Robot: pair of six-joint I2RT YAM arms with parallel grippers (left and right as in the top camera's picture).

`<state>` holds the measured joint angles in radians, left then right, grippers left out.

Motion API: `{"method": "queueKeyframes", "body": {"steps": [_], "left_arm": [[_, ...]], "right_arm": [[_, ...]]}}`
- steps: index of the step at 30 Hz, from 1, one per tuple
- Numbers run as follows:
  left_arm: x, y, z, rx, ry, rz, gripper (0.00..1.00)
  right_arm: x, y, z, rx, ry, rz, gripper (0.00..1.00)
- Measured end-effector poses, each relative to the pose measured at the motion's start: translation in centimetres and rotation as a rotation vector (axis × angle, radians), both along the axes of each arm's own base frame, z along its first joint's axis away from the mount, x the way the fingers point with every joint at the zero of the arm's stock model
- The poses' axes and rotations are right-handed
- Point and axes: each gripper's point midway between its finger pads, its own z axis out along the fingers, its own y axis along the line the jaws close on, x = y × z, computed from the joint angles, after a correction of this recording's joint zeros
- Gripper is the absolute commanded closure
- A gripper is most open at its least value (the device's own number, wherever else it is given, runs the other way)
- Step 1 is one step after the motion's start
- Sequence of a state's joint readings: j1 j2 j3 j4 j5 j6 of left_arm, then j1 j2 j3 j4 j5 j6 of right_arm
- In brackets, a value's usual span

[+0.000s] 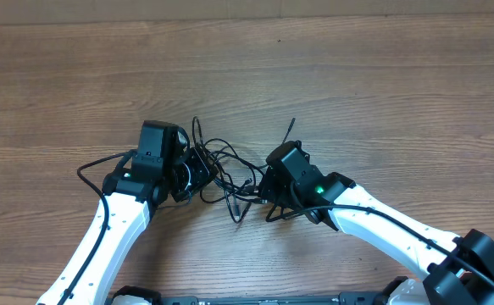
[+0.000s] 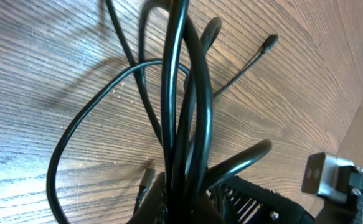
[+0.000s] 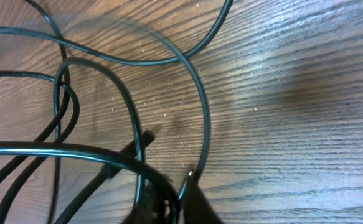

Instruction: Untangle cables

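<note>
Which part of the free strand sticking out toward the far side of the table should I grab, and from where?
Grip the free strand on its straight stretch just behind the tip, coming from the far side, jaws across it. Only that end stands clear of the tangled cables; elsewhere strands overlap.

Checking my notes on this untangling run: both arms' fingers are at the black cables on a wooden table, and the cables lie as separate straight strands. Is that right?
Not quite. The overhead view shows the cables looped through one another in one tangle, not separate straight strands. The rest holds: the left fingers and right fingers are at them on the wooden table.
</note>
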<state>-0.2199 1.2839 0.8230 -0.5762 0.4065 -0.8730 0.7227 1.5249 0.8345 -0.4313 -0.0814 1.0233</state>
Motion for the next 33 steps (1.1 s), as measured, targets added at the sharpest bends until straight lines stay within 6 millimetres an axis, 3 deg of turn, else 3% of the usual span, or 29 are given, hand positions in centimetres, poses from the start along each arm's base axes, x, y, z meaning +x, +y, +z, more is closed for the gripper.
{"method": "queueKeyframes", "body": {"steps": [3,5,11,13,15,17,20,25,28,31,33], "left_arm": [[0.0,0.2,-0.1,-0.006,0.007,0.013,0.96],[0.4,1.0,-0.1,0.008,-0.008,0.018,0.96],[1.0,5.2,-0.4,0.018,0.002,0.096,0.96],[1.5,7.0,-0.2,-0.007,-0.002,0.152,0.96],[1.5,7.8,-0.1,-0.019,-0.002,0.172,0.96],[1.5,7.6,0.0,-0.027,-0.005,0.157,0.96],[1.4,7.1,0.3,-0.046,-0.029,0.104,0.96],[1.4,5.9,1.1,-0.093,-0.075,0.025,0.95],[1.3,5.3,1.5,-0.105,-0.115,-0.048,0.96],[1.2,4.5,2.1,-0.118,-0.173,-0.132,0.94],[1.2,3.8,2.8,-0.135,-0.228,-0.199,0.95]], "right_arm": [[-0.1,-0.5,-0.1,-0.031,0.008,-0.010,0.96],[-0.5,-2.1,-0.8,-0.101,0.025,-0.031,0.96],[0.4,-8.2,-2.3,-0.216,0.099,-0.188,0.96],[0.9,-11.4,-2.9,-0.259,0.129,-0.256,0.96],[1.2,-12.3,-3.1,-0.268,0.130,-0.255,0.96],[1.3,-12.4,-3.1,-0.278,0.120,-0.226,0.96],[1.4,-12.6,-3.1,-0.287,0.111,-0.200,0.87],[1.8,-12.6,-3.0,-0.290,0.091,-0.177,0.45],[1.9,-12.5,-2.9,-0.271,0.094,-0.156,0.39],[2.3,-11.0,-2.2,-0.199,0.088,-0.096,0.35],[3.1,-8.3,-0.9,-0.076,0.049,0.007,0.32]]}}
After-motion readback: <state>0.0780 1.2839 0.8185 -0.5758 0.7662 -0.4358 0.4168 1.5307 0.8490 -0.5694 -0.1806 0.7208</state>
